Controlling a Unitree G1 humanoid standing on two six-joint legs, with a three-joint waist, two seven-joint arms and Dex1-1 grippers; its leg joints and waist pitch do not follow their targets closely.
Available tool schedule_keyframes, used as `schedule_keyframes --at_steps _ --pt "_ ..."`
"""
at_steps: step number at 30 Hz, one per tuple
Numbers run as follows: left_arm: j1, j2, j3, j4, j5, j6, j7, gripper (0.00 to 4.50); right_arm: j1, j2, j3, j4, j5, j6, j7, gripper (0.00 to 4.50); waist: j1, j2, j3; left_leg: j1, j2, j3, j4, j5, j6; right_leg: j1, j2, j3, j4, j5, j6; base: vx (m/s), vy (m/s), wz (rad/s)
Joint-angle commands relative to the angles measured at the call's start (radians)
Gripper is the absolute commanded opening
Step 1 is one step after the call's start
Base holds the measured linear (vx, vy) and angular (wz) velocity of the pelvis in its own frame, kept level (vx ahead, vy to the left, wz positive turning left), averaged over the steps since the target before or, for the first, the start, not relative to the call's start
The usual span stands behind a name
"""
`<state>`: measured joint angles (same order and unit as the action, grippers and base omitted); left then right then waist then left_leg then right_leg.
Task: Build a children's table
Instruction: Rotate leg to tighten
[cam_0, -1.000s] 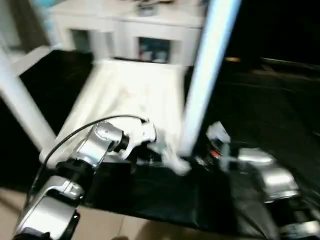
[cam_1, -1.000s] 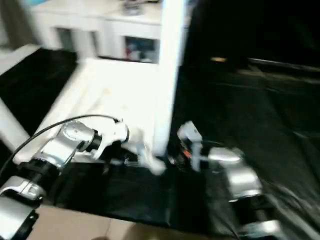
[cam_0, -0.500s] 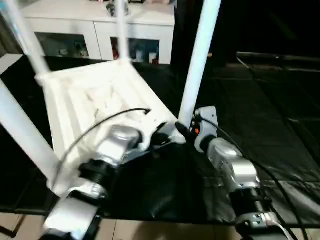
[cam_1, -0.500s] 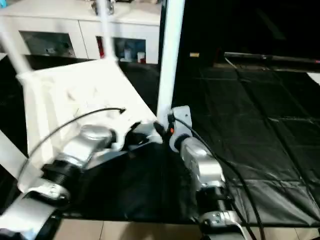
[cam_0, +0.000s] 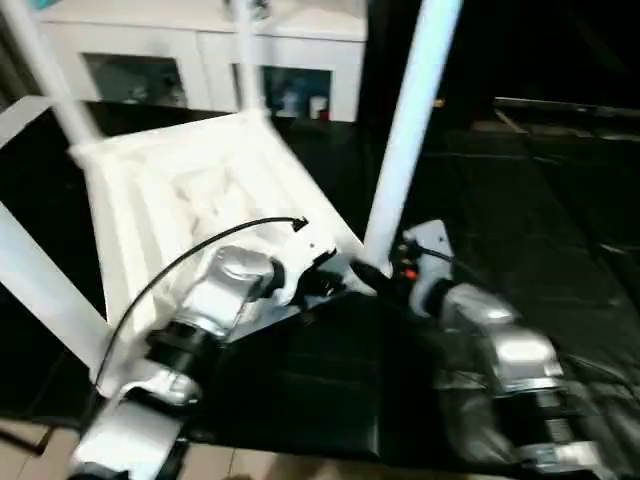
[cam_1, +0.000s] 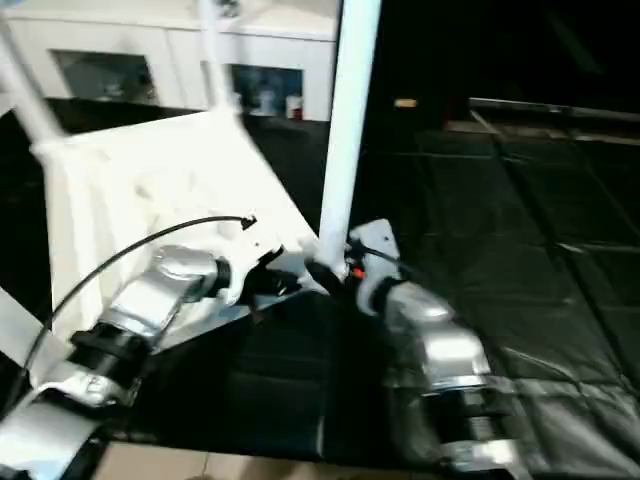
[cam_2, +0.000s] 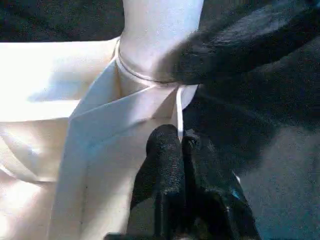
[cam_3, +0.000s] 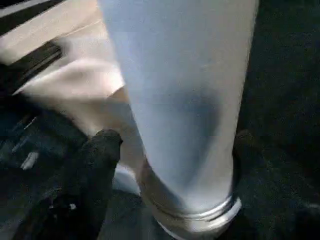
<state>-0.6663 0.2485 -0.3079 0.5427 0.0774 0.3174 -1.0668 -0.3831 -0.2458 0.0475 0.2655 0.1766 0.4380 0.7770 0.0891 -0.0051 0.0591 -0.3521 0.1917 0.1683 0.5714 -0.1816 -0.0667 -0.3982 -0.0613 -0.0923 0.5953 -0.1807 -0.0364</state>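
The children's table lies upside down: its white ribbed tabletop rests on black sheeting with several white legs standing in its corner sockets. The near right leg rises between my two arms. My left gripper is shut on the tabletop's thin rim right beside that leg's socket. My right gripper is open around the base of the same leg, a black finger standing on each side with a small gap. One of its fingers lies against the socket in the left wrist view.
A white glass-door cabinet stands behind the work. Black sheeting covers the surface to the right and front. Another leg slants up at the near left, and a cable loops over my left forearm.
My right gripper's fingers have spread apart around the leg's base and its arm sits slightly lower. The left gripper keeps its hold on the rim. The camera has shifted.
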Motion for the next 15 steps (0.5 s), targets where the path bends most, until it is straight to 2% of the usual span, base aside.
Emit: schedule_keyframes --at_steps 1,4,8,14,15 --pt "-0.007 0.003 -0.04 -0.013 -0.01 -0.041 -0.087 0.0 0.018 -0.03 0.032 -0.021 0.017 0.014 0.106 4.03 0.003 0.004 -0.071 0.003 0.042 -0.006 -0.05 -0.115 0.083 0.067 -0.089 0.064 -0.062 -0.079 -0.213 0.0 0.0 0.0" --pt "-0.004 0.048 -0.059 -0.01 -0.025 -0.107 -0.204 0.0 0.016 -0.132 0.048 -0.015 0.03 -0.032 0.26 4.33 0.015 0.004 -0.072 0.004 0.043 -0.007 -0.049 -0.125 0.073 0.068 -0.088 0.061 -0.064 -0.115 -0.204 0.0 0.0 0.0" --pt "0.004 0.085 -0.092 -0.021 -0.042 -0.156 -0.312 0.0 0.002 -0.189 0.069 0.003 0.041 -0.073 0.374 4.33 0.027 0.001 -0.074 0.002 0.045 -0.005 -0.046 -0.121 0.07 0.067 -0.09 0.06 -0.058 -0.104 -0.211 0.0 0.0 0.0" --pt "-0.006 0.111 -0.126 -0.004 -0.035 -0.221 -0.399 0.0 -0.038 -0.224 0.099 0.047 0.062 -0.148 0.507 4.33 0.039 -0.001 -0.074 0.002 0.046 -0.004 -0.044 -0.129 0.068 0.063 -0.09 0.059 -0.058 -0.141 -0.206 0.0 0.0 0.0" --pt "-0.01 0.114 -0.132 0.002 -0.031 -0.238 -0.42 0.0 -0.047 -0.224 0.107 0.056 0.07 -0.157 0.546 4.33 0.042 -0.004 -0.074 0.003 0.047 -0.004 -0.044 -0.13 0.071 0.063 -0.09 0.059 -0.059 -0.149 -0.204 0.0 0.0 0.0"
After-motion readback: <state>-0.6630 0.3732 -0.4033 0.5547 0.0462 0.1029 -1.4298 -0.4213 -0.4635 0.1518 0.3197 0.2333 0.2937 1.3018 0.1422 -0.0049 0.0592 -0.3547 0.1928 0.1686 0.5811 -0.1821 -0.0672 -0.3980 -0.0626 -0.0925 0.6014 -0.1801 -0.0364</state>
